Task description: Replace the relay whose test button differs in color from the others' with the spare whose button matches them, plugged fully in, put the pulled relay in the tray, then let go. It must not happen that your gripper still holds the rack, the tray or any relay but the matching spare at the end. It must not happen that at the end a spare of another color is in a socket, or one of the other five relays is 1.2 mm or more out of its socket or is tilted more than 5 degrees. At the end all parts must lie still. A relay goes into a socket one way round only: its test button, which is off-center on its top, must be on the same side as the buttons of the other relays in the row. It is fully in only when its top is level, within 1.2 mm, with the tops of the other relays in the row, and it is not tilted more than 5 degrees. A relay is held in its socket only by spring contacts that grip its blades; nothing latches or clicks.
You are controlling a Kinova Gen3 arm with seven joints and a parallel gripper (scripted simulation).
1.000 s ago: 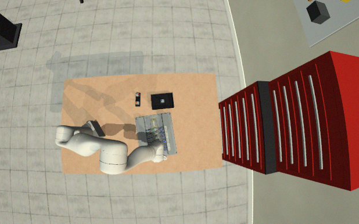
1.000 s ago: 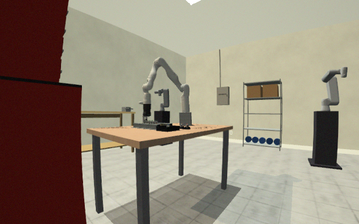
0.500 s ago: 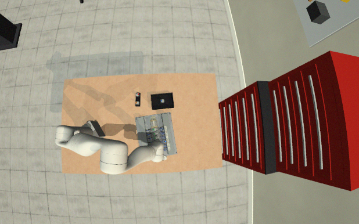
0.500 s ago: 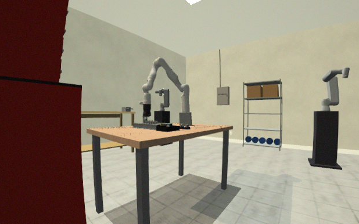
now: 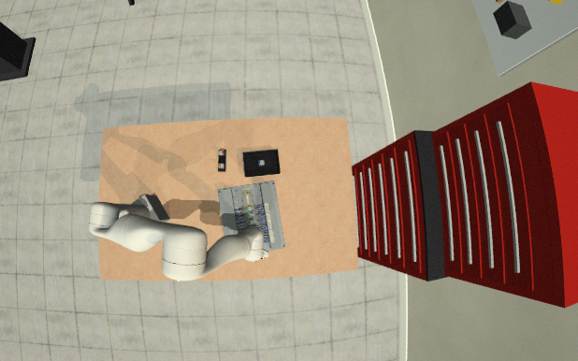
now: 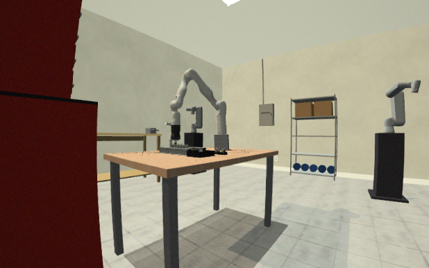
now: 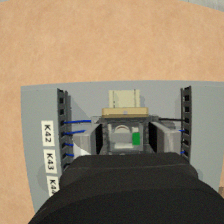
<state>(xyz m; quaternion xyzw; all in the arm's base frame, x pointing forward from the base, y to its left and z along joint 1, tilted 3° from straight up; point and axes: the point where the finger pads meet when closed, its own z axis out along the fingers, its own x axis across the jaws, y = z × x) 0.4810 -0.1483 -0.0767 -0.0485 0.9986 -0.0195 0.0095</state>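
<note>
Release step: gripper [image 7: 123,150] fingers stand open over green-button relay [image 7: 123,137], lower centre. Next, a straight lift clear.

- The desk [image 6: 171,166] has a matt, light-brown wooden top with a faint speckle, on dull dark-grey metal legs.
- The flat grey relay rack [image 5: 273,196] looks like smooth painted metal, without shine.
- The clear-cased relay with a green button [image 7: 123,136] has a glassy plastic shell; the button [image 7: 135,138] is plain matt plastic.
- The black square tray [image 5: 250,171] looks like dull plastic.
- The white robot arm [image 5: 174,243] has a smooth satin shell; its black hand [image 7: 125,150] is matt.
- The red drawer cabinet [image 5: 483,187] is smooth painted metal with pale metal handles.
</note>
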